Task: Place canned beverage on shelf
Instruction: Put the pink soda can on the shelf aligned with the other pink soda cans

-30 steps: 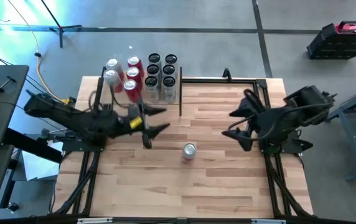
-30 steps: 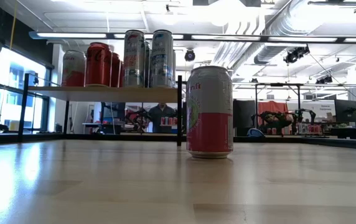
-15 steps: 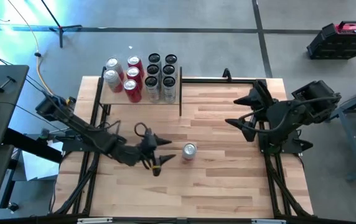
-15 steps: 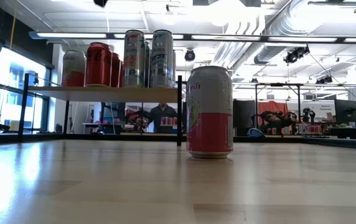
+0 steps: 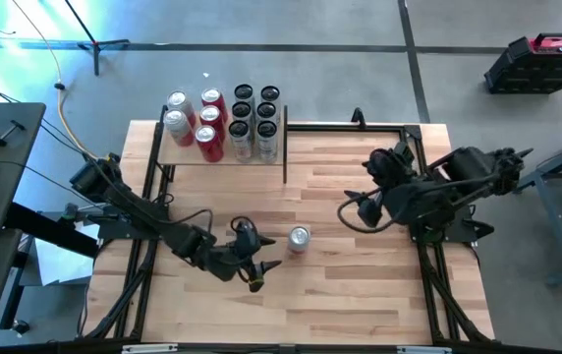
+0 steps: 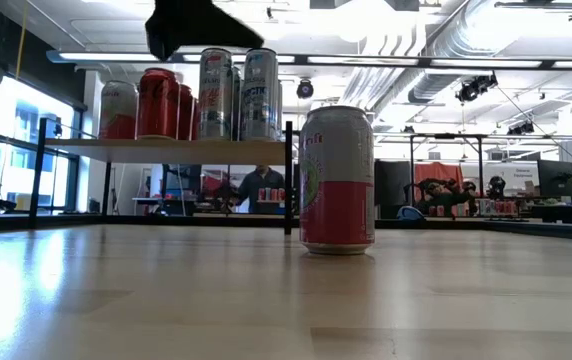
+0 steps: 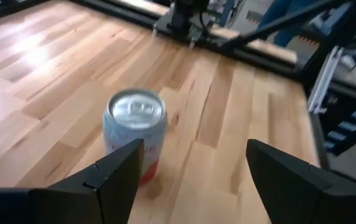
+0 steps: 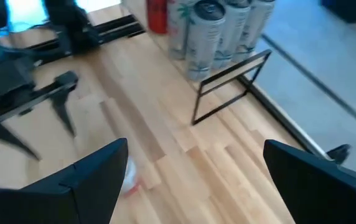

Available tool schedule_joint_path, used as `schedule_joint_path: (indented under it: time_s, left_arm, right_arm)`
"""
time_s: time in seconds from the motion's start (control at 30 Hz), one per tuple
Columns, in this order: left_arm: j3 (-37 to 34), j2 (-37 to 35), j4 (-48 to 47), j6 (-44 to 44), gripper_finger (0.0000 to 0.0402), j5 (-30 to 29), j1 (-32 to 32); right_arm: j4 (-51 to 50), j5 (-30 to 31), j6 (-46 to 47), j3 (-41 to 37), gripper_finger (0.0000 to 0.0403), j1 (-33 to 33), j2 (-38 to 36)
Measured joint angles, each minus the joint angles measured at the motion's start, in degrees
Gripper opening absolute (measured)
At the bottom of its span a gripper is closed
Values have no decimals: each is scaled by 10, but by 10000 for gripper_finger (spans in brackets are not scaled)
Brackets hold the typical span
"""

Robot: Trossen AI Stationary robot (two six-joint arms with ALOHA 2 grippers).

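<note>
A pink-and-silver can (image 5: 299,239) stands upright on its base on the wooden tabletop (image 5: 360,285), also in the low view (image 6: 336,180). My left gripper (image 5: 264,251) hovers open just to the can's left. In its wrist view the can (image 7: 134,134) stands just ahead of the open gripper (image 7: 193,168), close to one fingertip and apart from it. The shelf (image 5: 185,155) at the far left carries several cans. My right gripper (image 5: 365,187) hangs open above the table's right half, empty (image 8: 196,168).
Red and tall silver cans (image 5: 224,123) crowd the shelf board (image 6: 166,150), which is raised on thin black posts (image 5: 285,147). Bare tabletop lies around the standing can and toward the near edge. A dark part of an arm (image 6: 191,20) shows at the top of the low view.
My left gripper has swung from beside the shelf toward the near edge and the right, sinking toward the table, and now faces the can from the left, still open. My right gripper has turned a little in place. The can has not moved.
</note>
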Motion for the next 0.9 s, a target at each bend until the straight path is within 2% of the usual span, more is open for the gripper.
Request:
schedule_joint_path:
  time_s: [0.17, 0.47, 0.63, 0.73, 0.8, 0.9]
  left_arm:
    - [-5, 42, -6, -1, 273, -3, -4]
    - [-25, 56, 62, 25, 276, -30, -4]
    - [-62, 76, 172, 1, 305, -37, 6]
    - [-67, 109, 258, 29, 330, -83, 9]
    - [-75, 121, 301, 36, 340, -78, 14]
    - [-94, 120, 312, 14, 345, -48, 21]
  right_arm:
    - [0, 32, 15, -35, 360, 0, 0]
    - [1, 28, 56, -72, 360, -34, 0]
    - [5, 27, 62, -72, 360, -58, 0]
    - [6, 23, 72, -72, 360, -69, 0]
    - [10, 4, 81, -72, 360, -75, 0]
    - [11, -22, 92, -72, 360, -79, 0]
